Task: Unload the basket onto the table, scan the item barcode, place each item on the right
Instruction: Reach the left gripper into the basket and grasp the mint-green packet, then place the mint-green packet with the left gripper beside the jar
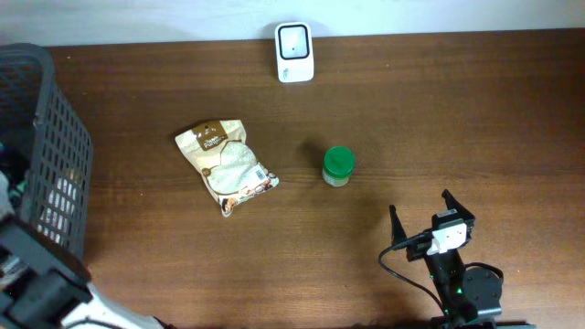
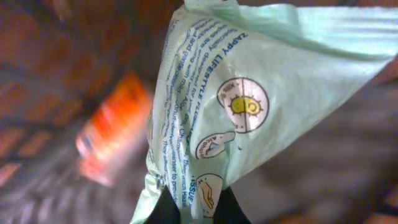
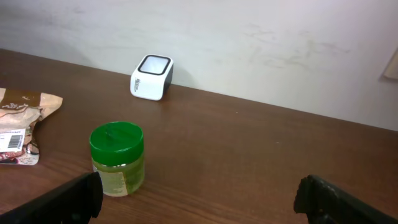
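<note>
Pouch: pale green plastic pouch [image 2: 249, 93] printed with dark text and round pictograms. It fills the left wrist view and rises straight up from the fingertips.
Left gripper [image 2: 196, 213]: clenched on the pouch, whose lower edge is pinched between the two dark fingers [image 2: 163, 213].
Orange packet [image 2: 115, 127]: beyond the pouch and to the left of the left gripper, too blurred to read.
Basket [image 1: 55, 146]: dark mesh, at the left end of the table [image 1: 457, 110]. The left arm [image 1: 37, 283] sits beside its near corner; from overhead the left gripper itself cannot be made out.
Snack bag [image 1: 226, 164]: tan and white, lying flat, ahead of the right gripper and far to its left. A barcode [image 3: 11, 140] faces up on the end nearest that gripper.
Scanner [image 1: 294, 52]: white with a dark window, at the table's far edge by the wall, well ahead of the right gripper and left of its centreline.
Jar [image 1: 338, 166]: green lid, upright, near the right gripper and ahead-left of it — between that gripper and the scanner, apart from the snack bag.
Right gripper [image 1: 430, 219]: released, its fingers spread wide and held well above bare wood, pointing toward the wall.
</note>
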Controlling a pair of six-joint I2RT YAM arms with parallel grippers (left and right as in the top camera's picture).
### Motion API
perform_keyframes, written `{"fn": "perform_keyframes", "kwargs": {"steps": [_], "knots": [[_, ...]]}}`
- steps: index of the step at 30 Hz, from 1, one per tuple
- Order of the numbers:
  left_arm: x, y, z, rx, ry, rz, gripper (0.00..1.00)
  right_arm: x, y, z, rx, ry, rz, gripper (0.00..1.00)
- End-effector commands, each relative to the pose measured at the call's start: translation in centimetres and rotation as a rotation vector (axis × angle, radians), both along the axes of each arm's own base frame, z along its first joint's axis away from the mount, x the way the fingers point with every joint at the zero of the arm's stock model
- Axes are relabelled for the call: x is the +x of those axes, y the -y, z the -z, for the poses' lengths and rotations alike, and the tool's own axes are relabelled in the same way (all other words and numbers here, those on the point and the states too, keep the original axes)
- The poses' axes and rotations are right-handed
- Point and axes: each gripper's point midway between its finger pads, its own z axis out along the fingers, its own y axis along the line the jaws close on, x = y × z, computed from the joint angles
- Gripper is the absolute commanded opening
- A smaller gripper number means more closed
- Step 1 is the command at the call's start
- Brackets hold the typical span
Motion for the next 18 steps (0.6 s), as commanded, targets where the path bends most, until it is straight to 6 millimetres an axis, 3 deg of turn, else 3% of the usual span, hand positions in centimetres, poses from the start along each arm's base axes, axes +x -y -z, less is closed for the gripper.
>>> {"fn": "perform_keyframes", "kwargs": {"steps": [1,3,4,6,8,9,12,13,18], "knots": [[2.7,3.9,-15.5,-0.005,0.442,0.072,0.00,0.0,-0.1,0.3,0.003,-0.003,-0.002,0.98],[2.3,7.1,-21.6,-0.039,0.617,0.126,0.00,0.0,-0.1,0.3,0.003,-0.003,-0.002,0.98],[1.7,10.0,-25.5,-0.066,0.725,0.197,0.00,0.0,-0.1,0.3,0.003,-0.003,-0.002,0.98],[0.7,13.9,-29.0,-0.087,0.803,0.305,0.00,0.0,-0.1,0.3,0.003,-0.003,-0.002,0.98],[-0.6,17.9,-30.3,-0.118,0.802,0.364,0.00,0.0,-0.1,0.3,0.003,-0.003,-0.002,0.98],[-1.1,21.6,-29.8,-0.179,0.763,0.415,0.00,0.0,-0.1,0.3,0.003,-0.003,-0.002,0.98],[-0.8,29.1,-26.4,-0.336,0.612,0.546,0.00,0.0,-0.1,0.3,0.003,-0.003,-0.002,0.98],[-0.8,30.6,-25.3,-0.357,0.561,0.563,0.00,0.0,-0.1,0.3,0.003,-0.003,-0.002,0.98],[0.2,41.5,-15.1,-0.341,0.153,0.744,0.00,0.0,-0.1,0.3,0.003,-0.003,-0.002,0.98]]}}
